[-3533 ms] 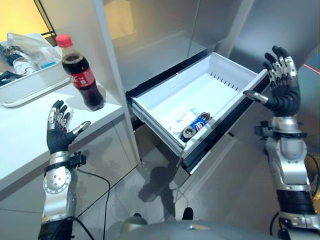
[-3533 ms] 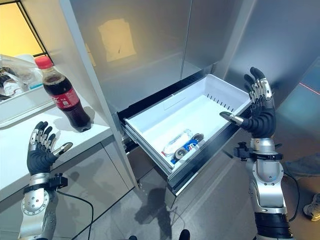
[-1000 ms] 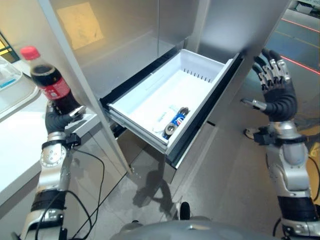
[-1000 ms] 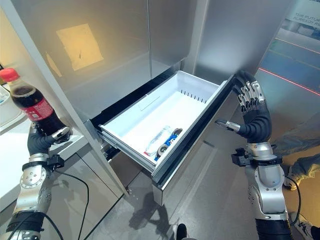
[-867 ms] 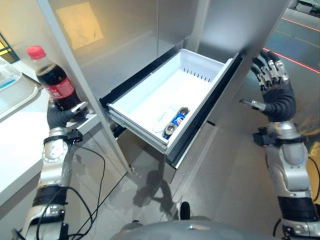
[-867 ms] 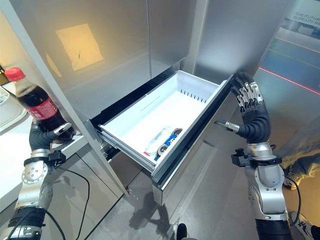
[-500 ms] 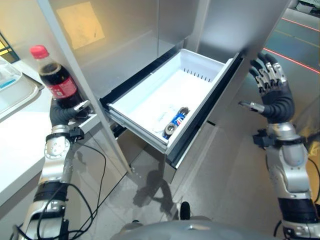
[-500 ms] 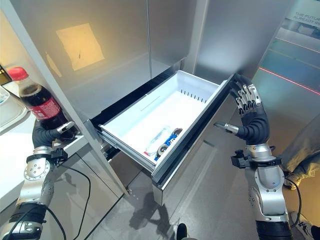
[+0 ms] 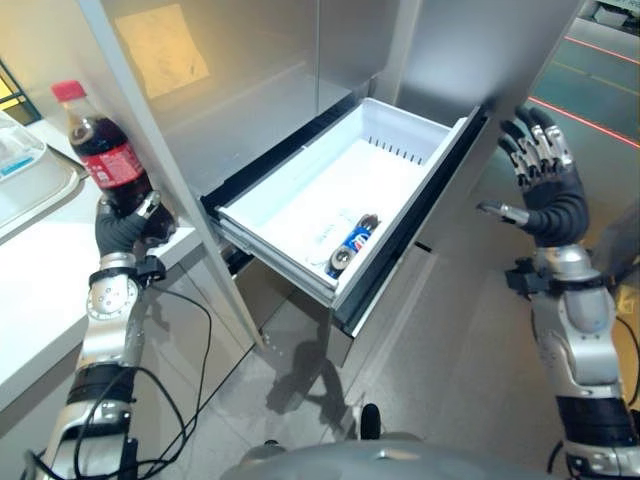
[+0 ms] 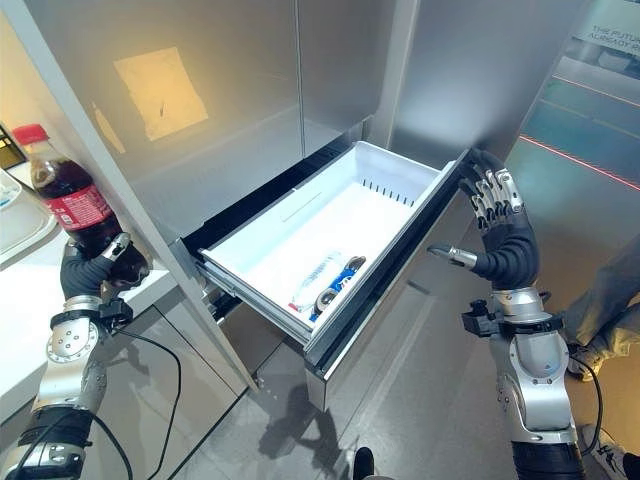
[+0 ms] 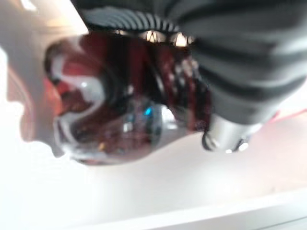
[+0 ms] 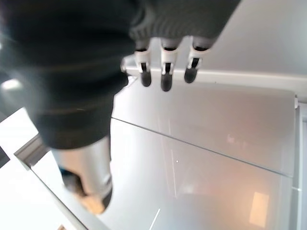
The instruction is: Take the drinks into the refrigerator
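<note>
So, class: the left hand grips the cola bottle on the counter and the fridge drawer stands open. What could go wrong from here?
1. The left hand grips the cola bottle low, so it may tip when lifted.
2. The cabinet panel stands between bottle and drawer; a straight swing could hit it.
3. Cans already lie in the drawer's front; a dropped bottle could strike them.
</note>
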Tool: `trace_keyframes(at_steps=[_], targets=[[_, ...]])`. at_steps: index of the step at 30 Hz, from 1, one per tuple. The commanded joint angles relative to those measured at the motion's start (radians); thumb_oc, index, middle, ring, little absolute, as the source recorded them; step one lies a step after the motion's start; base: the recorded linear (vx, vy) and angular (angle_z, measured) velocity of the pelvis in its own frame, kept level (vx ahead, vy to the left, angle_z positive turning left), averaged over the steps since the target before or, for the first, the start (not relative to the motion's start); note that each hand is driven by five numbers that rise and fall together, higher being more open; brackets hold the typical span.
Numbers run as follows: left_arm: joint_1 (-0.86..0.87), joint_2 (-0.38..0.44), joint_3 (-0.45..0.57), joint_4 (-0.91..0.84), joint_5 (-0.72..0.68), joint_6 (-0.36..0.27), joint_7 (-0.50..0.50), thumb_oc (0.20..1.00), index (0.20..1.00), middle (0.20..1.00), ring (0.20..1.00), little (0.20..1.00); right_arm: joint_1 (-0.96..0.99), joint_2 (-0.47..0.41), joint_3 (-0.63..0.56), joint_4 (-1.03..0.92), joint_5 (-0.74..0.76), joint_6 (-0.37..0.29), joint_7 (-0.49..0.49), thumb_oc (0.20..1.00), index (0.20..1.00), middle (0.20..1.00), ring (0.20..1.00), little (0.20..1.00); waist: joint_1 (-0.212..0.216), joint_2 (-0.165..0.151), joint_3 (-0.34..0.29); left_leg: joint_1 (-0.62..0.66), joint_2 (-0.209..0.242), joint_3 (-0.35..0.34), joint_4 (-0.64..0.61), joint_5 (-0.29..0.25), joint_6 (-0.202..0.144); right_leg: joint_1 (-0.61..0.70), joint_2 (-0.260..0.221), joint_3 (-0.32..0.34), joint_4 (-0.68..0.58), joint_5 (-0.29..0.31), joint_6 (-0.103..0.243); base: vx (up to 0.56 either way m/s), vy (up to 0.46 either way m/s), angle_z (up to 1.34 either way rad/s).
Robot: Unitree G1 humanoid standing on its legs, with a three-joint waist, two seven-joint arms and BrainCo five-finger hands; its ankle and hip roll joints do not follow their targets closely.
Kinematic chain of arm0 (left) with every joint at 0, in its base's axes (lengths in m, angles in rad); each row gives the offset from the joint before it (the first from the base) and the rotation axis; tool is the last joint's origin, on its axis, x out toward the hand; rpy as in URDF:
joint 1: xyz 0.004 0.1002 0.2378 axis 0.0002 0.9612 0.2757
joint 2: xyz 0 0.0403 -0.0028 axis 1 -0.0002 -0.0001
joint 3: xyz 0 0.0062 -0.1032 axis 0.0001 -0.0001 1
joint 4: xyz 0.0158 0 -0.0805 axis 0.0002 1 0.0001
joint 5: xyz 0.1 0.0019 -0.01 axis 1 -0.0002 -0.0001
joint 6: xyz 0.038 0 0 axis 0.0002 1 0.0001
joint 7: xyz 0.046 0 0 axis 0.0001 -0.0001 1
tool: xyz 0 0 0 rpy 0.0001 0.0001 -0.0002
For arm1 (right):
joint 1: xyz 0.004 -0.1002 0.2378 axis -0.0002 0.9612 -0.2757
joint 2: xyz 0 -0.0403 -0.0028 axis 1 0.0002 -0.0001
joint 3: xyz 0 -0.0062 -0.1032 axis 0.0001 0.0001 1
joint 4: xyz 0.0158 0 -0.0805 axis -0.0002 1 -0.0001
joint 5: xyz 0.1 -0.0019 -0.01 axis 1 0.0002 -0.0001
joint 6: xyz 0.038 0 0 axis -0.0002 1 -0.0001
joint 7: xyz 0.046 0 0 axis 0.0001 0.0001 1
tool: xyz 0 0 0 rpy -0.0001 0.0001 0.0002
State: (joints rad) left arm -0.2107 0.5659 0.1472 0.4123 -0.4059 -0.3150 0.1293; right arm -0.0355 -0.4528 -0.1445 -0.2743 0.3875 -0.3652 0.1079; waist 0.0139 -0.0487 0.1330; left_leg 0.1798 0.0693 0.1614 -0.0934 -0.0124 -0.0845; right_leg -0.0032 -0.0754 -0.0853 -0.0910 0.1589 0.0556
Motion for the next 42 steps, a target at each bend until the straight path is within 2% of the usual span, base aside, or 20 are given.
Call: trace_keyframes(at_steps=[1, 15, 16, 18, 28, 42], targets=[[-0.091, 0.006, -0.022, -0.002, 0.040, -0.045, -0.023, 0.200, 0.200, 0.200, 0.200, 0.200, -0.040, -0.019, -0.048, -0.106, 0.033, -0.034, 0.001, 1.000, 1.000, 1.000, 1.000, 1.000, -0.021, 0.014, 0.020, 0.014, -0.043, -0.052, 0.006, -0.078, 0.069, 0.066, 0.004, 0.002, 0.124, -0.151, 0.047, 0.00, 0.000, 0.00], [0.037, -0.087, 0.039, -0.190, -0.084, -0.075, -0.077, 0.200, 0.200, 0.200, 0.200, 0.200, -0.036, -0.003, -0.059, -0.079, 0.001, -0.034, -0.008, 1.000, 1.000, 1.000, 1.000, 1.000, -0.002, 0.011, 0.024, 0.012, -0.044, -0.057, 0.007, -0.080, 0.073, 0.065, 0.004, -0.002, 0.130, -0.158, 0.044, 0.00, 0.000, 0.00], [0.050, -0.099, 0.043, -0.224, -0.107, -0.079, -0.090, 0.200, 0.200, 0.200, 0.200, 0.200, -0.031, 0.001, -0.063, -0.065, -0.009, -0.032, -0.013, 1.000, 1.000, 1.000, 1.000, 1.000, 0.002, 0.009, 0.025, 0.006, -0.045, -0.057, 0.006, -0.067, 0.073, 0.059, 0.002, -0.003, 0.130, -0.148, 0.041, 0.00, 0.000, 0.00], [0.065, -0.105, 0.050, -0.240, -0.116, -0.078, -0.098, 0.200, 0.200, 0.200, 0.200, 0.200, -0.028, 0.004, -0.064, -0.055, -0.010, -0.031, -0.014, 1.000, 1.000, 1.000, 1.000, 1.000, 0.003, 0.010, 0.021, 0.010, -0.044, -0.060, 0.007, -0.078, 0.073, 0.065, 0.002, -0.003, 0.129, -0.158, 0.043, 0.02, 0.001, 0.00], [0.179, -0.130, 0.052, -0.453, -0.237, -0.073, -0.269, 0.200, 0.200, 0.200, 0.200, 0.200, -0.025, -0.015, -0.089, 0.050, -0.028, -0.014, -0.015, 1.000, 1.000, 1.000, 1.000, 1.000, 0.027, 0.005, 0.018, 0.004, -0.045, -0.071, 0.008, -0.065, 0.074, 0.069, -0.001, -0.018, 0.129, -0.150, 0.039, -0.01, -0.002, 0.00], [0.212, -0.130, -0.009, -0.620, -0.334, -0.050, -0.394, 0.200, 0.200, 0.200, 0.200, 0.200, -0.079, -0.073, -0.027, 0.113, 0.022, 0.013, 0.039, 1.000, 1.000, 1.000, 1.000, 1.000, 0.042, 0.002, 0.014, 0.011, -0.041, -0.076, 0.009, -0.078, 0.074, 0.081, -0.001, -0.025, 0.129, -0.159, 0.039, 0.00, -0.003, 0.00]])
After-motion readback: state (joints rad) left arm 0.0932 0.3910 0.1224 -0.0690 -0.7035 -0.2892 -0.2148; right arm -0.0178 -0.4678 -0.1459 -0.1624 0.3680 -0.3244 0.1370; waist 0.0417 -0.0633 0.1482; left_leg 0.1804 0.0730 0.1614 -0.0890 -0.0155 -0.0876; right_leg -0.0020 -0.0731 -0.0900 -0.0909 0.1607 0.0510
